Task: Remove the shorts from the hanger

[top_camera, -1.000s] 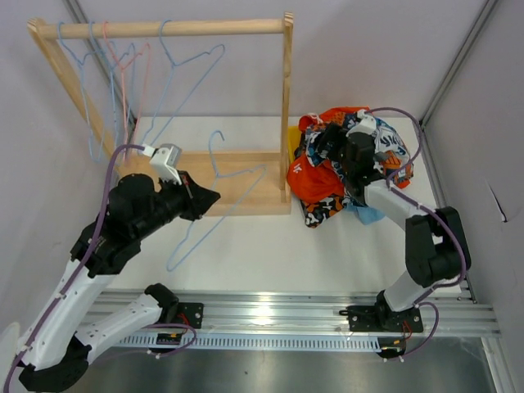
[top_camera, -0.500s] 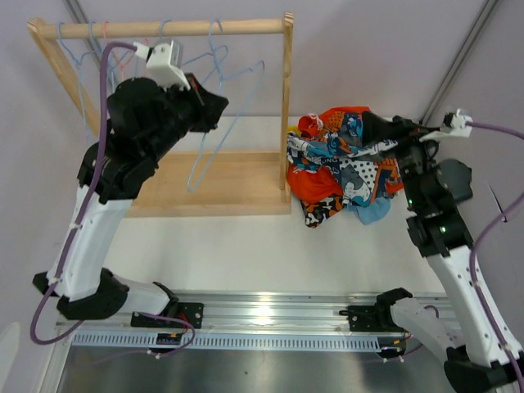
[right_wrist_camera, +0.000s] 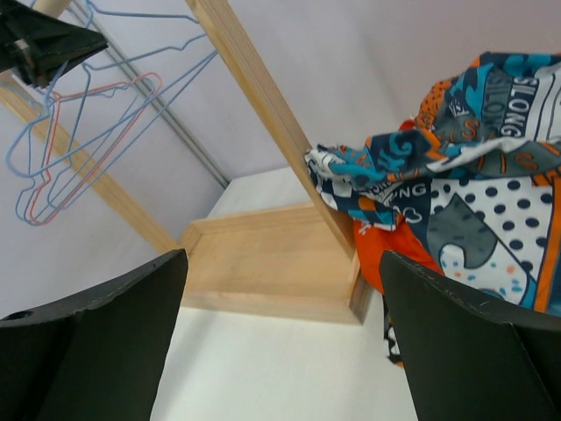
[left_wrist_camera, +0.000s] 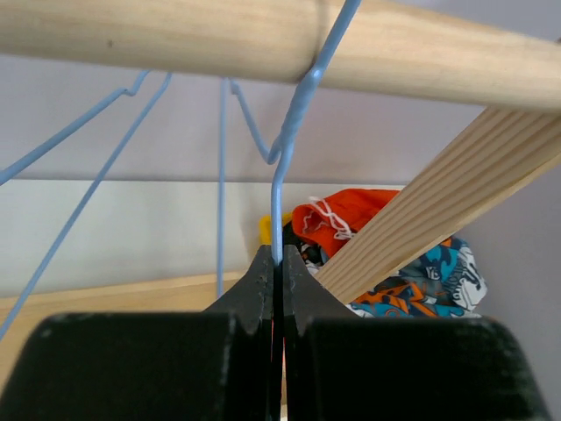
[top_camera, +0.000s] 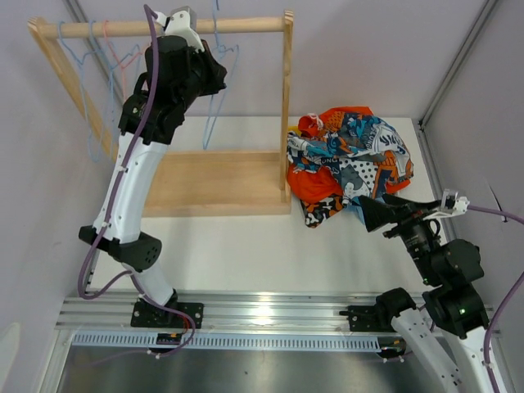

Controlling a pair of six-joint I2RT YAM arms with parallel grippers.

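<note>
The shorts (top_camera: 348, 160) have been let go. A second ago the right gripper (top_camera: 372, 214) was down in the heap, and it has since drawn back toward the near right corner, its jaws spread wide with nothing between them. Over the same second the left arm has climbed from low over the rack's base (top_camera: 221, 184) to the rod (top_camera: 98, 30), carrying a blue hanger (top_camera: 210, 115) with it.

The shorts lie in one loose heap on the table (top_camera: 246, 246), just right of the rack's right post and touching its foot. None shows on any hanger. At least five fabrics can be told apart:
- a blue-orange-white patterned pair on top
- a plain red-orange pair with a white drawstring beneath it
- a camouflage strip at the near edge
- a plain light blue piece and a plain yellow one, both partly covered

Any further pairs are folded under and cannot be counted.

The left gripper (left_wrist_camera: 274, 263) is pinched shut on the blue hanger's shoulder wire, below the neck. The left wrist view shows the wire running up in front of the rod, with the hook still above it.

The step in hand looks like re-hanging the last bare hanger, with the removal itself apparently done. The next move probably calls for setting the hook over the rod, then parting the left jaws and backing straight off, so the hook is not dragged from the rod.

There is one rack, one held hanger, and a bunch of bare hangers (top_camera: 92, 90) in blue and pink at the rod's left end. Their wires overlap too much to count.
</note>
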